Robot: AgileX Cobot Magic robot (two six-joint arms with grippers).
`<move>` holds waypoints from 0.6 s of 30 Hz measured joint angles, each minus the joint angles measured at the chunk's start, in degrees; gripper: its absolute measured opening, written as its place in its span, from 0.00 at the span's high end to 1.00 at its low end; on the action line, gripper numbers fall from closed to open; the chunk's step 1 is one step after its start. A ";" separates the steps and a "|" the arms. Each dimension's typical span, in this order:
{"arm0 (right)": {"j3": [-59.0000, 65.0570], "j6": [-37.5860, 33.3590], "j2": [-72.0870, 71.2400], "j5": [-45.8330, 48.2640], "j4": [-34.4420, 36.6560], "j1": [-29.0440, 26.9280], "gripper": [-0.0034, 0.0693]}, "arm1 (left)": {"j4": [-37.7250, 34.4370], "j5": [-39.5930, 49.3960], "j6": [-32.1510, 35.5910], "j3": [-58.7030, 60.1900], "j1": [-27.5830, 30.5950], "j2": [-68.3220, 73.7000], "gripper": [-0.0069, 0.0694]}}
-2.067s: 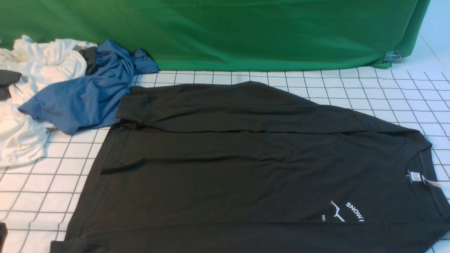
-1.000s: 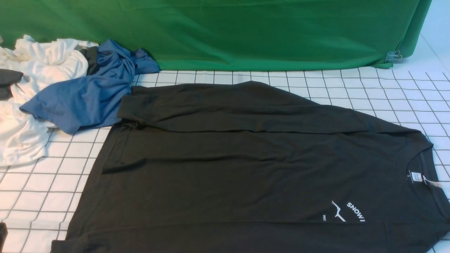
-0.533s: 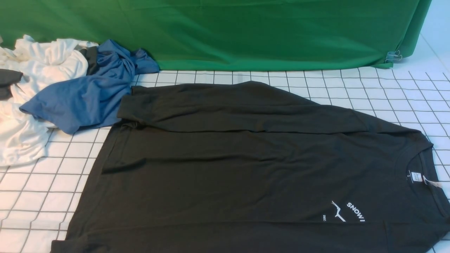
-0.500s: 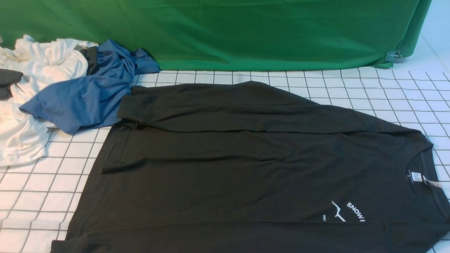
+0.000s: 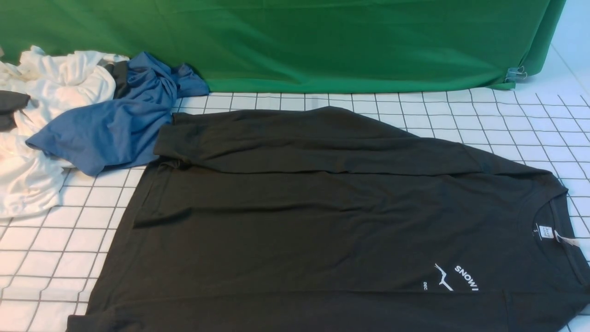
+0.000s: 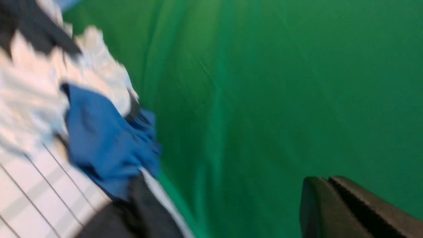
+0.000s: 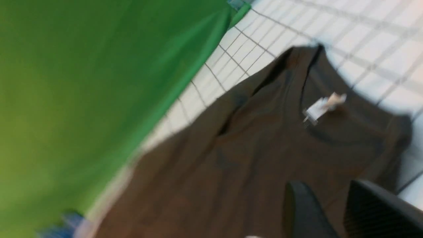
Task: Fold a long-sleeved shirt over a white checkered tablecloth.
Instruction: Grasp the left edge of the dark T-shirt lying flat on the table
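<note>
Backdrop: green fabric backdrop (image 5: 322,41) spanning the far side, softly creased, blurred in both wrist views.
Fastening: binder clip (image 5: 515,73) at the backdrop's lower right corner.
Right margin: pale surface (image 5: 569,50), plain, beyond the backdrop's edge.
Light: even, diffuse; shadows faint.

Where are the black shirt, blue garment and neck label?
black shirt (image 5: 322,221), front view, middle of its body.
blue garment (image 5: 110,131), front view, its broad flat part.
neck label (image 5: 545,231), front view, label's centre.

bright even light; both wrist views motion-blurred, front view sharp.
</note>
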 joint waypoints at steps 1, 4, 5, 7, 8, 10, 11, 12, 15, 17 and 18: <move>0.00 2.07 0.00 0.00 0.07 0.00 0.62 | 0.29 0.00 -2.49 0.00 0.00 0.00 0.95; 0.00 4.97 0.00 0.00 0.18 0.00 0.62 | 3.16 0.00 -5.55 0.00 0.00 0.00 0.95; 0.00 5.43 0.00 0.00 0.24 0.00 0.62 | 4.85 0.00 -6.04 0.00 0.00 0.00 0.95; 0.00 5.29 0.00 0.05 0.28 0.00 0.62 | 5.50 0.00 -6.61 0.00 0.00 0.00 0.95; 0.00 5.29 0.00 0.05 0.28 0.00 0.62 | 5.63 0.00 -6.83 0.00 0.00 0.00 0.95; 0.00 5.24 0.00 0.05 0.28 0.00 0.62 | 6.25 -0.36 -7.09 0.00 0.00 0.00 0.95; 0.00 4.74 0.00 0.05 0.28 0.00 0.62 | 6.94 -0.89 -7.21 0.00 0.00 0.00 0.95; 0.00 4.14 0.00 -0.08 0.30 0.00 0.62 | 7.72 -1.41 -7.33 0.00 0.00 0.00 0.95; 0.00 -2.69 0.00 -5.89 0.42 0.28 0.65 | 15.34 -2.99 -7.62 -0.82 0.00 0.00 0.95; -0.08 -7.27 0.00 -10.55 0.44 0.77 0.67 | 19.87 -0.39 -7.74 -3.72 0.00 0.09 0.95; -0.75 -10.08 0.09 -11.68 0.44 1.26 0.70 | 22.82 2.26 -7.68 -6.07 0.00 1.06 0.95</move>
